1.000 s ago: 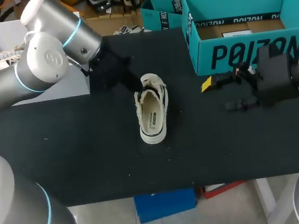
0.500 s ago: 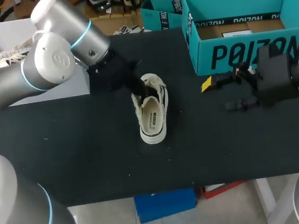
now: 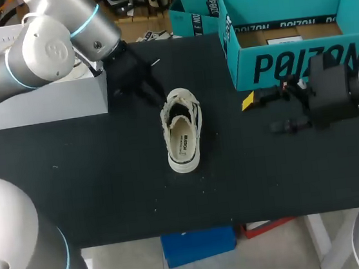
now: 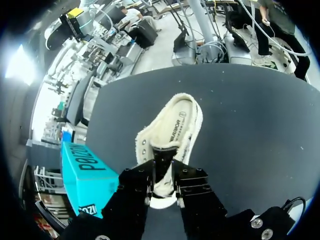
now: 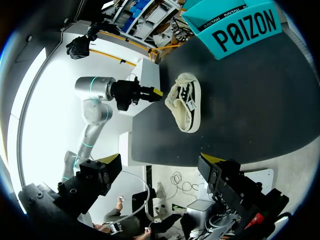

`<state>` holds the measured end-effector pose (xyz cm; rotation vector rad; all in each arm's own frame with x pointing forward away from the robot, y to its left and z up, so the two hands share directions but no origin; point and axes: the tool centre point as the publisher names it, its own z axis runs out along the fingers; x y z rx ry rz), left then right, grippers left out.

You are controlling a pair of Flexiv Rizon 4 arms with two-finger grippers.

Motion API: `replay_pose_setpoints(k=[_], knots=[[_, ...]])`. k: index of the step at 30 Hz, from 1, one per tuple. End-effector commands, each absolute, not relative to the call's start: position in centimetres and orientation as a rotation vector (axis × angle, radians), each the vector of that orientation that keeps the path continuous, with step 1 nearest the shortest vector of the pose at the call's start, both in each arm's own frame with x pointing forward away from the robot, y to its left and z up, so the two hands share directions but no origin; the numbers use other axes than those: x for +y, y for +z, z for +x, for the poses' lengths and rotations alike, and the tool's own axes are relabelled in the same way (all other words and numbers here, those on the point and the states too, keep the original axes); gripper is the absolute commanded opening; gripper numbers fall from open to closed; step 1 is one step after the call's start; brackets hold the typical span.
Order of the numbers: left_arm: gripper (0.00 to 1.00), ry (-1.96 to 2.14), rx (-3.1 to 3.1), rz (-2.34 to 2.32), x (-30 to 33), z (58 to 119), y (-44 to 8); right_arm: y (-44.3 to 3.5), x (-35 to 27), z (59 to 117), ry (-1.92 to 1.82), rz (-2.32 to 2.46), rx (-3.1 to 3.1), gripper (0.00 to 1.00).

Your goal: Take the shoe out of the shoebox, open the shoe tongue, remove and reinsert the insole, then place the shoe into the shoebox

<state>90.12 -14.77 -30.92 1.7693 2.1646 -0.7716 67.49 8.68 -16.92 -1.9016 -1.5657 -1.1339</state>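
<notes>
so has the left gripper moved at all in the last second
Yes. The left gripper has drawn back from the toe end of the shoe, towards the white box on the table's left.

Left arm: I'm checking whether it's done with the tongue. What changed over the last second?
The left gripper first pushed in at the toe end of the shoe, then pulled back toward the table's far left and now sits just off that end. The shoe, the shoebox and the open right gripper stayed where they were.

I see big black block lettering on the shoebox (image 3: 301,62) front wall, small dark print on the insole (image 3: 182,144) of the shoe (image 3: 184,165).
</notes>
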Motion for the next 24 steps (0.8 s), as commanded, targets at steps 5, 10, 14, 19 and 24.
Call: replay_pose_setpoints(k=[5, 10, 14, 19, 24], knots=[[1.0, -0.732, 2.306, 1.732, -11.2, 88.7, -28.7, -16.9, 8.7, 67.5, -1.134, -1.902, -1.566, 1.0], [1.0, -0.688, 2.436, 1.639, -8.9, 87.8, -27.8, -16.9, 8.7, 67.5, -1.134, -1.902, -1.566, 1.0], [1.0, -0.679, 2.436, 1.644, -8.6, 87.5, -27.5, -16.9, 8.7, 67.5, -1.134, -1.902, -1.566, 1.0], [1.0, -0.679, 2.436, 1.644, -8.6, 87.5, -27.5, -16.9, 8.7, 67.5, -1.134, -1.902, -1.566, 1.0], [1.0, -0.679, 2.436, 1.644, -8.6, 87.5, -27.5, -16.9, 8.7, 67.5, -1.134, -1.902, -1.566, 1.0]])
